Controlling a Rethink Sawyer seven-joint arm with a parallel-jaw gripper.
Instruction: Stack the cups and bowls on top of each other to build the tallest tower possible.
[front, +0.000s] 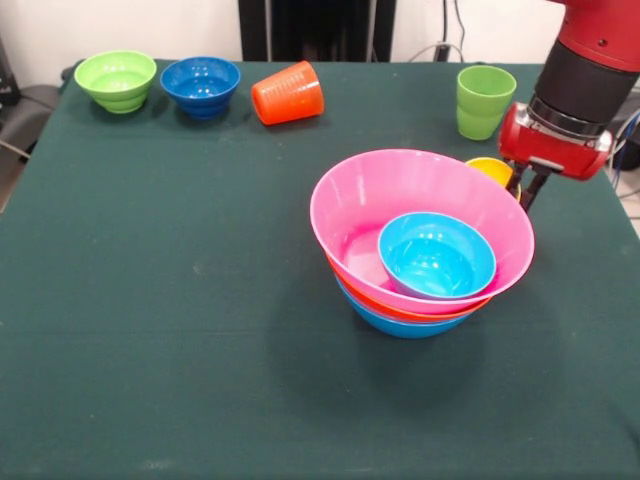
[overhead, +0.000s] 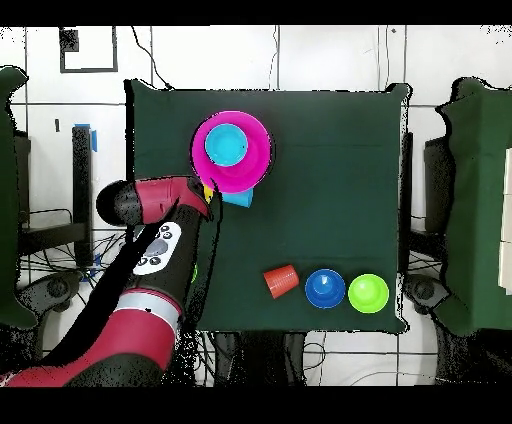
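Observation:
The tower stands right of centre: a wide pink bowl (front: 400, 200) nested on an orange bowl (front: 420, 312) and a blue bowl (front: 400, 326), with the small cyan bowl (front: 437, 256) inside the pink one. In the overhead view the pink bowl (overhead: 250, 160) holds the cyan bowl (overhead: 226, 146). The yellow cup (front: 492, 168) stands just behind the pink bowl, mostly hidden. My gripper (front: 524, 190) is at the yellow cup's right rim, close to the tower; in the overhead view my gripper (overhead: 210, 200) sits beside the yellow cup (overhead: 207, 191). The light green cup (front: 485, 100) stands upright behind.
The orange ribbed cup (front: 287, 92) lies on its side at the back. Beside it stand the small dark blue bowl (front: 201, 85) and the small light green bowl (front: 116, 80). The green table cloth (front: 180, 330) covers the table.

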